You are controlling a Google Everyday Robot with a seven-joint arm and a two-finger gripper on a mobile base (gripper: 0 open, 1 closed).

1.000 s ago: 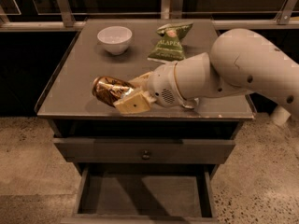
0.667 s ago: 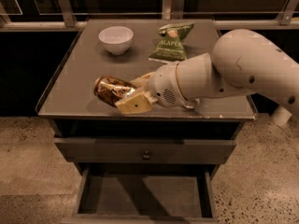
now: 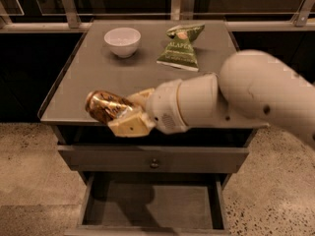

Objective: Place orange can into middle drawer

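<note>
The orange can point(image 3: 104, 106) is a shiny orange-copper can lying sideways in my gripper point(image 3: 129, 113), held over the front left edge of the cabinet top. The cream fingers point(image 3: 129, 126) are shut on its right end. The white arm reaches in from the right. The middle drawer point(image 3: 156, 205) is pulled open below, a wide shallow grey tray with a bare flat floor, at the bottom of the view. The can is above and a little left of the drawer's middle.
On the grey cabinet top point(image 3: 93, 65) stand a white bowl point(image 3: 122, 41) at the back left and a green chip bag point(image 3: 182, 45) at the back middle. A shut grey drawer front with a dark knob point(image 3: 154, 163) sits above the open drawer. Speckled floor lies around.
The gripper with the can has shifted slightly toward the front edge of the cabinet top; the hold on the can is unchanged.
</note>
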